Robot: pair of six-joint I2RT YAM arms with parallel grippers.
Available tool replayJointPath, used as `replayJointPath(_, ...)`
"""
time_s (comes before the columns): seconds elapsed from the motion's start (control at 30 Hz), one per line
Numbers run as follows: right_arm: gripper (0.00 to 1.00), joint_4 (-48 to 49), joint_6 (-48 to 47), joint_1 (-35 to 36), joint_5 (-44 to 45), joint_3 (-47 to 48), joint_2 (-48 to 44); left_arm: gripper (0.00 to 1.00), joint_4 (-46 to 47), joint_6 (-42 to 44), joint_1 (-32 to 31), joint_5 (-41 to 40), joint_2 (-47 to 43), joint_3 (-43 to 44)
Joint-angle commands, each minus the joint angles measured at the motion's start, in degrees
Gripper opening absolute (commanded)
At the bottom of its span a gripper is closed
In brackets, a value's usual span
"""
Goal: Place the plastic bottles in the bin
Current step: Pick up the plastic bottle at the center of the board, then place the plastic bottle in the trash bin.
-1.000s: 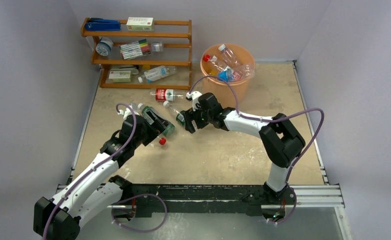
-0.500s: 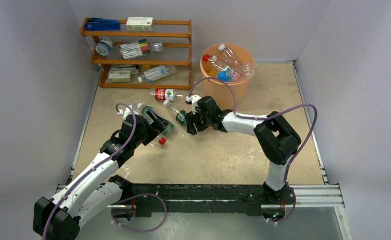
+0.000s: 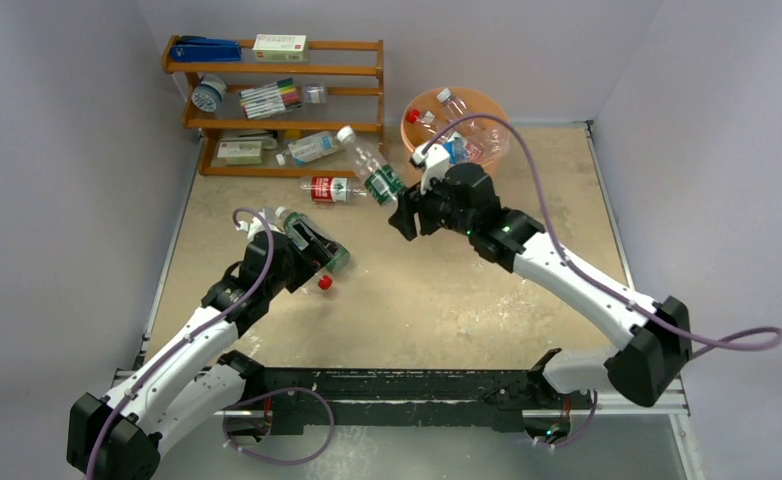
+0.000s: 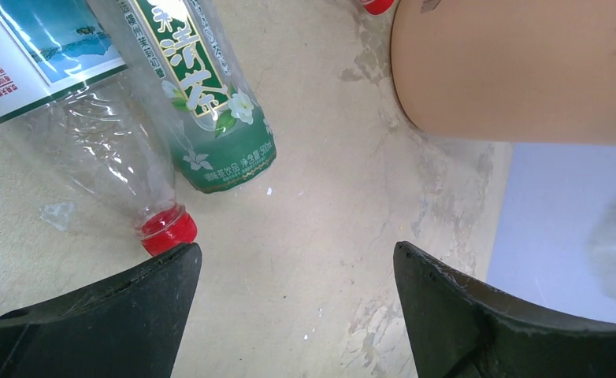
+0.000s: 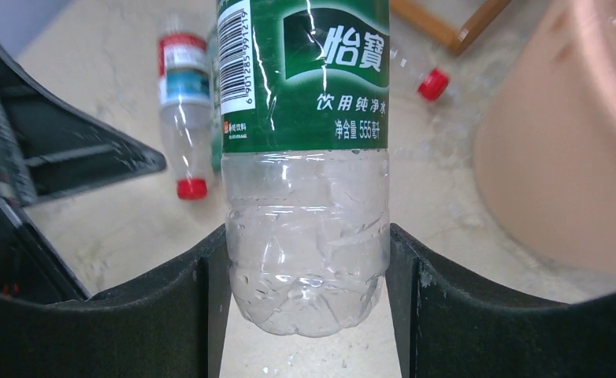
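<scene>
The right gripper (image 5: 306, 272), clamped on the base of the green-labelled bottle (image 5: 305, 118) whose cap points far-left, holds it off the tabletop (image 3: 447, 290) just left of the bin (image 3: 467, 92), nearer than the left gripper (image 4: 297, 268), which gapes wide and empty over two lying bottles (image 4: 202, 102).

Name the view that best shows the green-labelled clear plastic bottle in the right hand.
Right wrist: the green-labelled bottle fills the frame, label readable, base gripped by the right hand. Top external shows it small; left wrist misses it.
</scene>
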Motion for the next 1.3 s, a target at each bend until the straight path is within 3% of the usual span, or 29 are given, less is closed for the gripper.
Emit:
replayJointPath(0.0,0.59,-8.58,0.13,-2.58,4.27,8.32,-4.28,0.92,3.37,-0.98,-0.16,0.3,-0.86,-0.39)
replayJointPath(0.27,0.59,-15.47,-1.03,-11.47,7.18,16.41,-2.89,0.92,3.36,-1.35,-0.14,0.5,-1.72,-0.85)
replayJointPath(1.27,0.63,-29.42,-3.49,-23.21,9.74,51.75,16.89,0.92,3.7,-0.88,-0.11,0.59,-1.35,-1.26)
